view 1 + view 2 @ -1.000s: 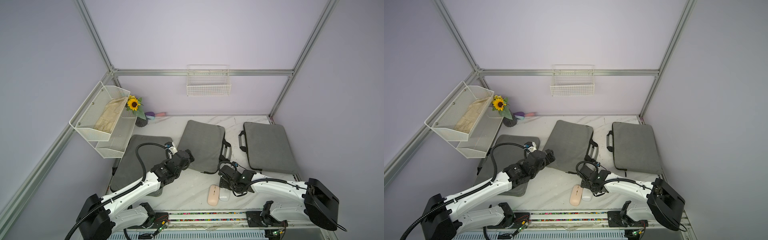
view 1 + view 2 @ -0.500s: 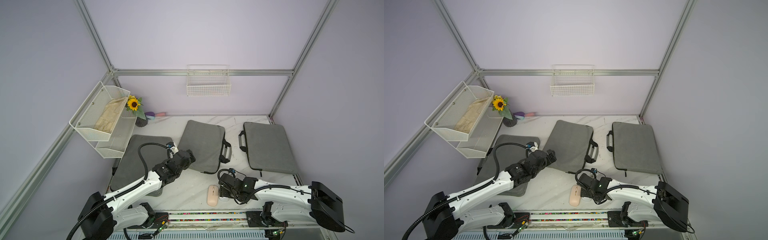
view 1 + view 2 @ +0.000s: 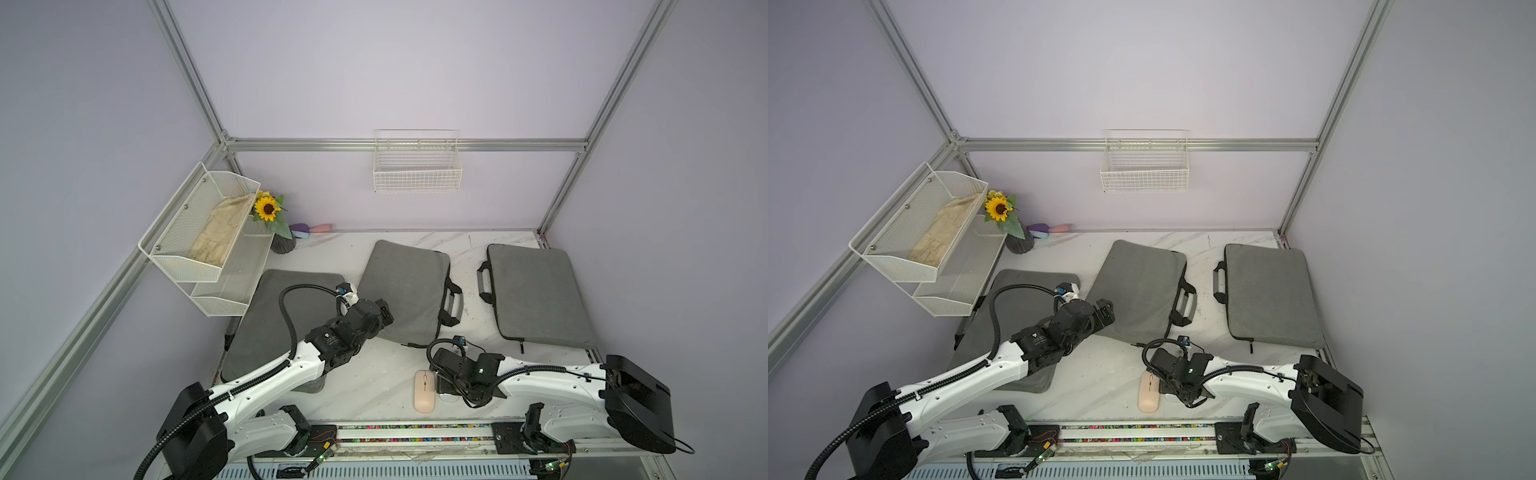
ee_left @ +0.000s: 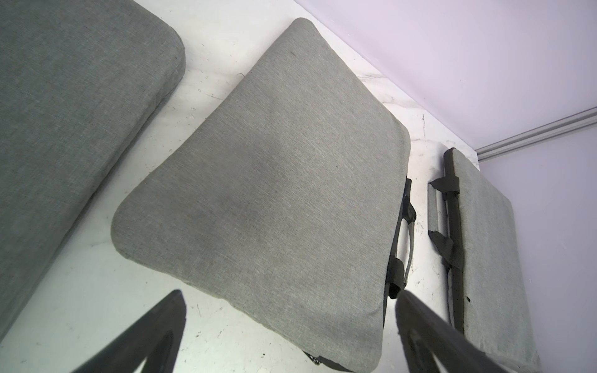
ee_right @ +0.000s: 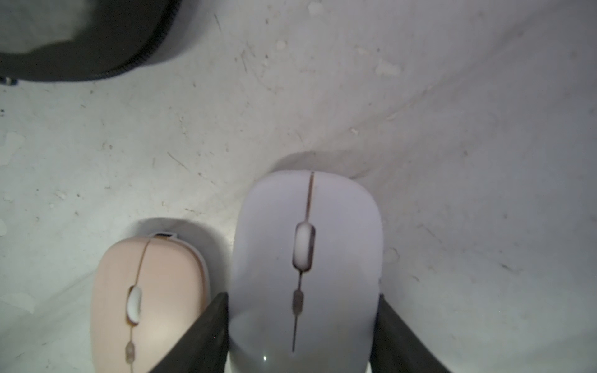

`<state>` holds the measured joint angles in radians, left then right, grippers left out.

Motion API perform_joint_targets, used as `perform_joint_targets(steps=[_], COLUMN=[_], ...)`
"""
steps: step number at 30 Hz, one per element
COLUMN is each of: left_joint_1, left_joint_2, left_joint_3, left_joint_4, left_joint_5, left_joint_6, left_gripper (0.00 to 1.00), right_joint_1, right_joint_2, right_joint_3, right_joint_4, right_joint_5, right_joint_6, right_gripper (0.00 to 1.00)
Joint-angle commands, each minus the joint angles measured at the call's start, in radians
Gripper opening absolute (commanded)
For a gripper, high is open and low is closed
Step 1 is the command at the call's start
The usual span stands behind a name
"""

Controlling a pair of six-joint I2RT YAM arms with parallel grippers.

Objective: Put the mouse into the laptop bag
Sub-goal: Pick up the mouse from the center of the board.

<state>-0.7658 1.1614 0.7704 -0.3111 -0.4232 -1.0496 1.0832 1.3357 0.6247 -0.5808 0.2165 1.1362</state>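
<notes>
Two mice lie side by side near the table's front edge: a white mouse [image 5: 303, 258] and a pink mouse [image 5: 148, 300] [image 3: 424, 390] [image 3: 1148, 395]. My right gripper [image 5: 302, 297] [image 3: 446, 384] is down over the white one, a finger pressed against each of its sides; it still rests on the table. Three grey laptop bags lie flat: left [image 3: 270, 316], middle [image 3: 405, 286] [image 4: 274, 193], right [image 3: 536, 291]. My left gripper [image 4: 290, 294] [image 3: 384, 311] hangs open above the middle bag's near corner, holding nothing.
A white mesh shelf [image 3: 199, 237] juts out at the left, with a sunflower vase [image 3: 282, 243] behind it. A wire basket [image 3: 417, 166] hangs on the back wall. The arms' rail [image 3: 415, 430] runs along the front edge, close to the mice.
My right gripper has come toward the front edge and down over the white mouse, and its jaws have narrowed onto it. The left arm has barely moved.
</notes>
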Motion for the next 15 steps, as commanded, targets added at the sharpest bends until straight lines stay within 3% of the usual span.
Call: perform_joint_targets(steps=[1, 7, 15], left_joint_1=[0.006, 0.004, 0.004], left_joint_2=[0.004, 0.035, 0.084], left_joint_3=[-0.002, 0.033, 0.085], left_joint_4=[0.028, 0.005, 0.006], left_joint_5=[0.03, 0.031, 0.106], left_joint_6=[0.047, 0.07, 0.141], left_gripper=[1.0, 1.0, 1.0], right_joint_1=[0.006, 0.009, -0.029], right_joint_2=[0.081, 0.095, -0.076], right_joint_3=[-0.012, -0.02, 0.03], right_joint_4=[-0.015, 0.014, -0.059], right_joint_5=[-0.002, -0.022, 0.033], right_joint_6=[0.023, 0.012, -0.006], right_gripper=[0.65, 0.67, 0.61])
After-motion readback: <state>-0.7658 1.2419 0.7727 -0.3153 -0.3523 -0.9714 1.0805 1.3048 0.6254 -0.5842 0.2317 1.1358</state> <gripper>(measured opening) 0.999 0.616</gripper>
